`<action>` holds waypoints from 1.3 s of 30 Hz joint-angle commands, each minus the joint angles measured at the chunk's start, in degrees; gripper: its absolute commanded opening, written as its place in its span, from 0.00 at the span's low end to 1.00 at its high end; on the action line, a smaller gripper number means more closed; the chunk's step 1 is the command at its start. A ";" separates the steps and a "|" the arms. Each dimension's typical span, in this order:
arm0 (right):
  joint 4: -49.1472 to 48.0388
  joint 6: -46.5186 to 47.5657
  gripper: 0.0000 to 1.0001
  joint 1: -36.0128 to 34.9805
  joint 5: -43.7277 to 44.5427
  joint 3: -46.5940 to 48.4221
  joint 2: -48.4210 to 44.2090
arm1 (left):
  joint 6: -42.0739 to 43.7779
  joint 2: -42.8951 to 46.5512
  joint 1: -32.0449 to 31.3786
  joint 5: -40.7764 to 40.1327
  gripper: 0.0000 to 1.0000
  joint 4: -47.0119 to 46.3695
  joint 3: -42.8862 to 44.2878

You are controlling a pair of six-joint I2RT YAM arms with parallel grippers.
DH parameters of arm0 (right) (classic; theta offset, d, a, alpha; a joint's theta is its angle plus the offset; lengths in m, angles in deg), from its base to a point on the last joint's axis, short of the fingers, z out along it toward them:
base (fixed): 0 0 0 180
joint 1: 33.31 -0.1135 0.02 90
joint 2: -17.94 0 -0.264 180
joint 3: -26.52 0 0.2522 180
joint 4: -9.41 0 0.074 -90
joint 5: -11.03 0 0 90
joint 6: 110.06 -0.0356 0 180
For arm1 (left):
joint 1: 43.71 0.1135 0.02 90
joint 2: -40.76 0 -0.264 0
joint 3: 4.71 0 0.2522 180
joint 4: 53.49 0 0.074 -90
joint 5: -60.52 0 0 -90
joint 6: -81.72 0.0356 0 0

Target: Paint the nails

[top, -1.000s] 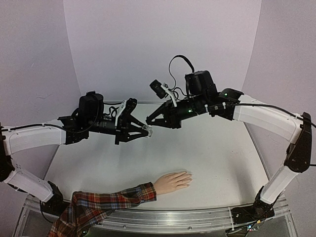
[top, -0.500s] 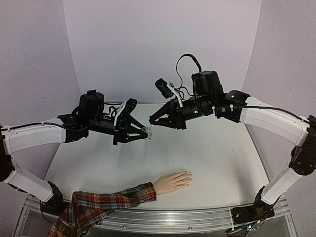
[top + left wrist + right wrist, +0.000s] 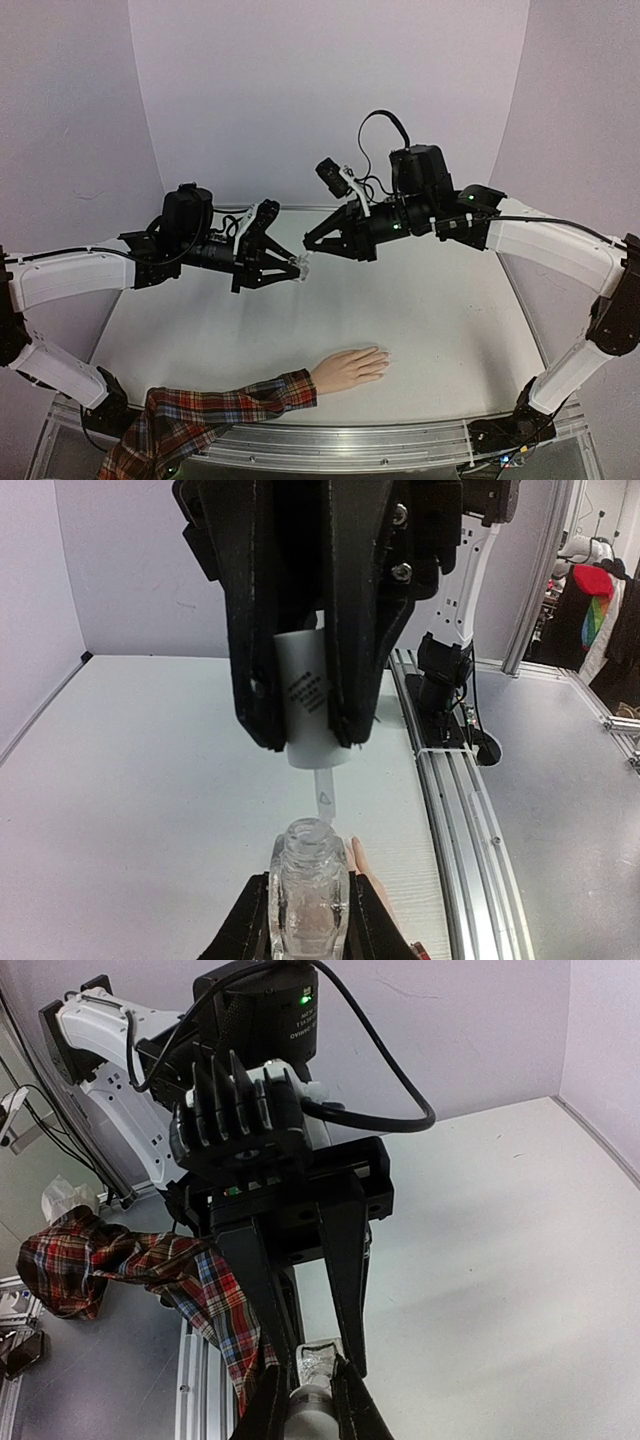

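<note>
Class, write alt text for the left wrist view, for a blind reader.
The left gripper holds an open clear bottle at the bottom edge; directly above, the right gripper holds the white cap, its brush hanging just over the neck. A white table lies below.

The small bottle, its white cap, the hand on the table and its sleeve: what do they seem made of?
Bottle: clear and glossy, so glass or hard plastic. Cap: white, matte, with small print, probably plastic. Hand: smooth, even peach surface, likely moulded plastic or rubber. Sleeve: red plaid woven cloth, by its folds.
</note>
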 commanded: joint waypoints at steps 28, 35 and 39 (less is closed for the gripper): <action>-3.11 -19.70 0.00 1.74 29.94 -24.52 -19.67 | -3.03 5.82 0.37 -25.37 0.00 -9.66 -4.02; -3.10 -30.82 0.00 1.68 32.51 -39.09 -22.86 | -6.32 5.87 0.08 -35.04 0.00 -11.31 -1.91; -5.08 -30.68 0.00 0.16 34.40 -45.26 -23.57 | -5.18 4.13 -0.14 -36.00 0.00 -12.07 -0.70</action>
